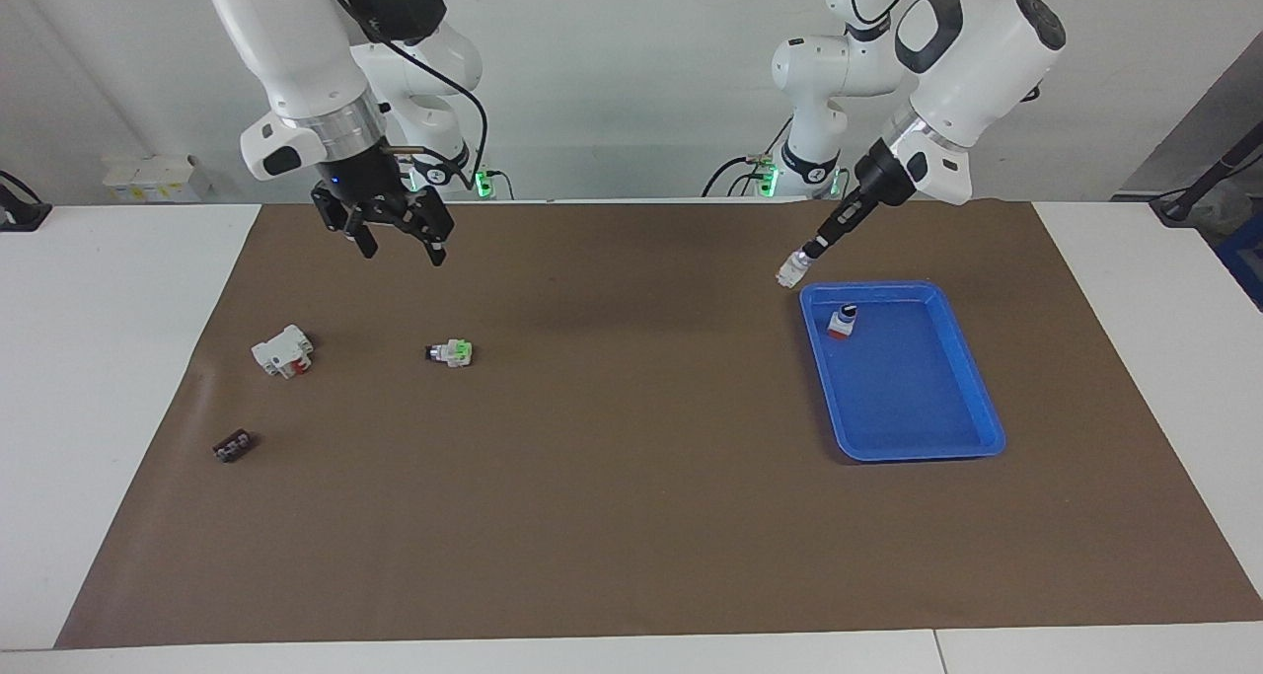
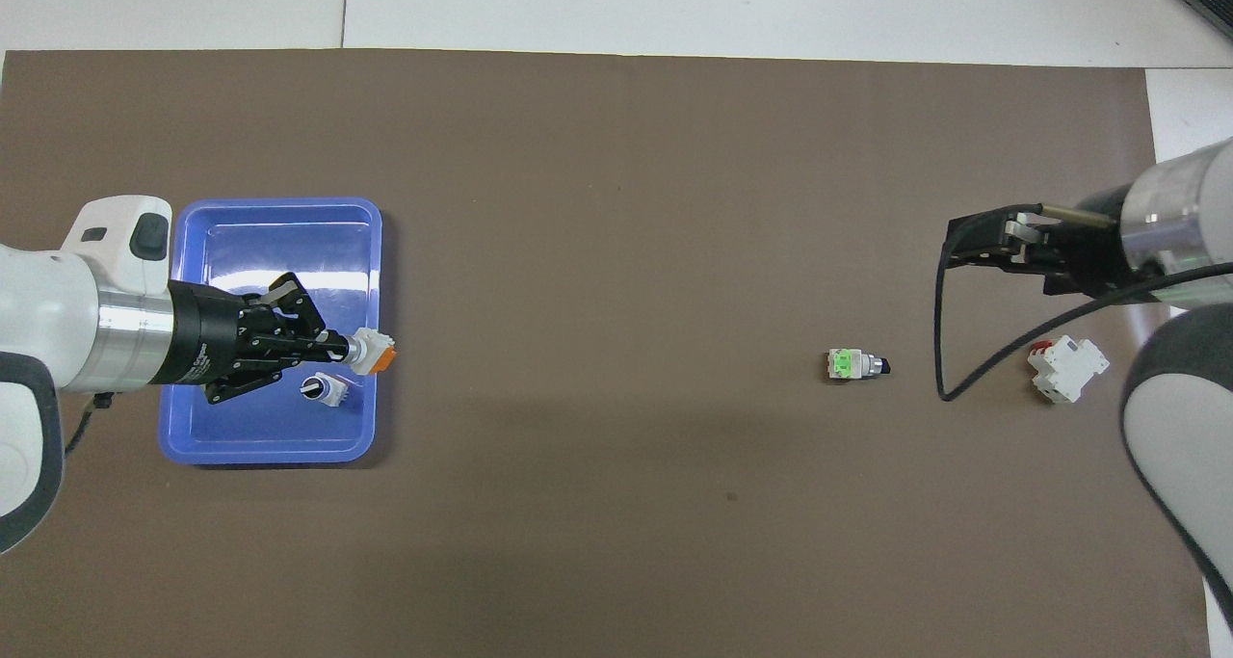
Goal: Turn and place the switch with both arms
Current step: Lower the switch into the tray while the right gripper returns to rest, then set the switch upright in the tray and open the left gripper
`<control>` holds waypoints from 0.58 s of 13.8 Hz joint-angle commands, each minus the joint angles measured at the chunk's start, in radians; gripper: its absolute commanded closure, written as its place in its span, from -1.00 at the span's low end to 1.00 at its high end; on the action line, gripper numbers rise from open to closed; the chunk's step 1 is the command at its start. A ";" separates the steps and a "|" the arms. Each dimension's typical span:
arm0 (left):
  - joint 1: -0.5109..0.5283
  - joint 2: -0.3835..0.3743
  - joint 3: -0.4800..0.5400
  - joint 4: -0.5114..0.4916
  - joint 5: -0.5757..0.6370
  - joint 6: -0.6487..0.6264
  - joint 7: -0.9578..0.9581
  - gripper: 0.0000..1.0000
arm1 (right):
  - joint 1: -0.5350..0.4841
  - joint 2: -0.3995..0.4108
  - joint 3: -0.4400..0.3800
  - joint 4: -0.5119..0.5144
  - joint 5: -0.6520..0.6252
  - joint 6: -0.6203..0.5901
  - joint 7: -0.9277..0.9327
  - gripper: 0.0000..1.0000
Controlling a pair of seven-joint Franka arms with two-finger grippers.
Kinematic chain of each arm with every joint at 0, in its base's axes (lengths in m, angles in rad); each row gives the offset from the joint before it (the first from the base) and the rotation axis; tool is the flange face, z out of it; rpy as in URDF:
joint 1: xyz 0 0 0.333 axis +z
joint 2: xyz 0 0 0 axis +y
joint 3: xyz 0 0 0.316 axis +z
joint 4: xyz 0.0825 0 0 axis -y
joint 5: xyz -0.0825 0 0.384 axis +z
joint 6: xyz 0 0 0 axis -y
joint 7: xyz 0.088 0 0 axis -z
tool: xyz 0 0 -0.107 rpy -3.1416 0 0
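My left gripper (image 1: 813, 251) is shut on the black knob of the switch (image 1: 791, 271), a small white block with an orange end. It holds the switch in the air over the rim of the blue tray (image 1: 990, 427) on the side toward the middle of the table. In the overhead view the left gripper (image 2: 343, 347) points the switch (image 2: 372, 354) orange end outward over the tray's rim (image 2: 270, 456). My right gripper (image 1: 403, 253) is open and empty, raised over the mat at the right arm's end; it also shows in the overhead view (image 2: 954, 244).
A red-based switch with a dark knob (image 1: 842, 321) stands in the tray (image 2: 321, 388). A white switch with a green part (image 1: 452, 353) (image 2: 852, 364), a white breaker with red (image 1: 282, 350) (image 2: 1067, 368) and a small black part (image 1: 234, 446) lie on the brown mat.
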 commanded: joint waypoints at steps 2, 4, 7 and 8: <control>0.029 0.050 0.030 -0.031 0.092 0.088 0.263 1.00 | 0.062 -0.029 -0.138 0.048 -0.052 -0.123 -0.140 -1.00; 0.027 0.107 0.030 -0.029 0.165 0.197 0.393 1.00 | 0.062 -0.042 -0.140 0.036 -0.057 -0.112 -0.132 -1.00; 0.021 0.175 0.028 -0.032 0.166 0.314 0.586 1.00 | 0.013 0.090 -0.078 0.225 -0.092 -0.195 -0.123 -1.00; 0.017 0.188 0.028 -0.032 0.166 0.323 0.676 1.00 | -0.022 0.092 -0.041 0.223 -0.087 -0.190 -0.116 -1.00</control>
